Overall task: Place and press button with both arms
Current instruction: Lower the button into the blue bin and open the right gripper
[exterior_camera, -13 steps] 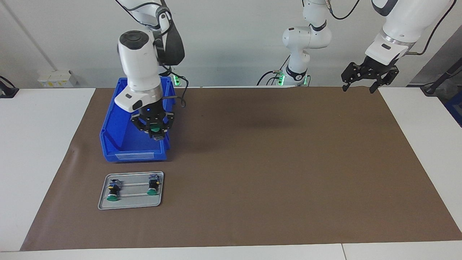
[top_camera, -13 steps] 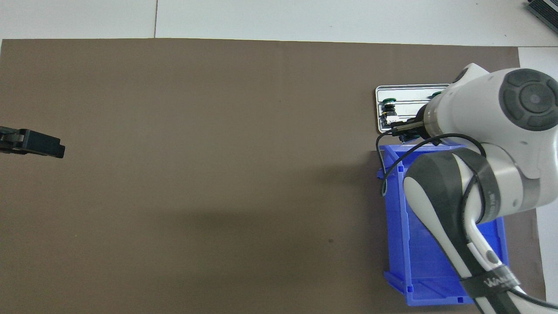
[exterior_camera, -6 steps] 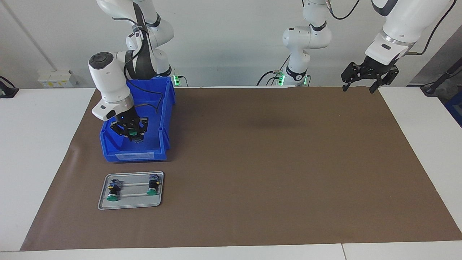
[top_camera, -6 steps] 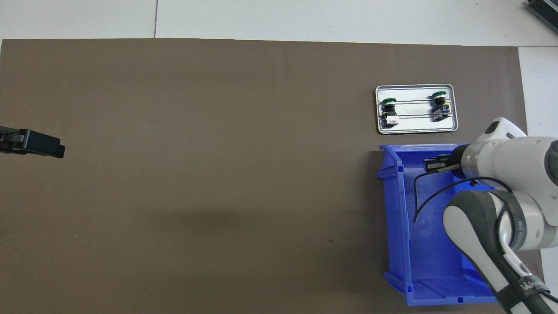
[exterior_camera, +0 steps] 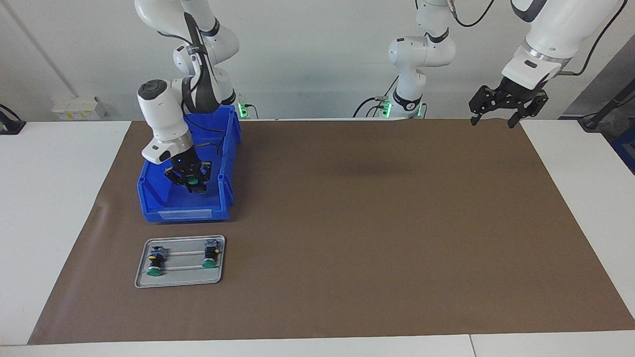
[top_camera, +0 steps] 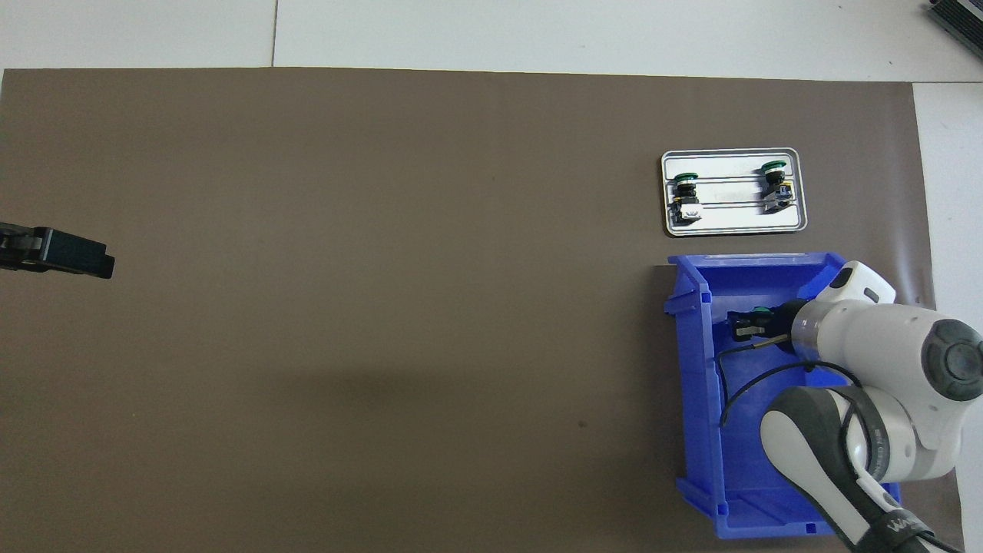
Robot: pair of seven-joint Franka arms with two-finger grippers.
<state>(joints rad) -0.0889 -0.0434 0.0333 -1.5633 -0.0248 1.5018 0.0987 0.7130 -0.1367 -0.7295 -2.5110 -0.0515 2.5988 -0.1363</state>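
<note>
You see the right arm's black two-finger gripper (exterior_camera: 190,181) lowered inside the blue plastic open-topped bin (exterior_camera: 149,191), which sits at the right arm's end of the brown mat (exterior_camera: 377,228) covering the white surface (exterior_camera: 44,198). Its fingers (top_camera: 743,328) pinch a small push-button with a round green cap and a dark body (exterior_camera: 192,183), and the green cap shows between the fingertips, facing outward in the facing view. You cannot tell from either view whether the held button touches the bin's floor or hangs just above it. In the overhead view the gripper reaches toward the bin's wall on the mat's middle side, with a thin black cable (top_camera: 737,376) looping from the wrist down over the bin's interior. Farther from the robots than the bin, just beside its front lip, lies a flat grey metal tray with rounded corners (exterior_camera: 179,279). Two more green-capped push-buttons rest on it, lying on their sides with the caps pointing away from the robots: one (exterior_camera: 155,265) toward the tray's outer end, the other (exterior_camera: 210,258) toward the mat's middle, well apart from each other. The left arm's black gripper (exterior_camera: 497,119) waits in the air over the mat's edge at the left arm's end, about halfway along it, with its fingers spread wide and nothing between them.
</note>
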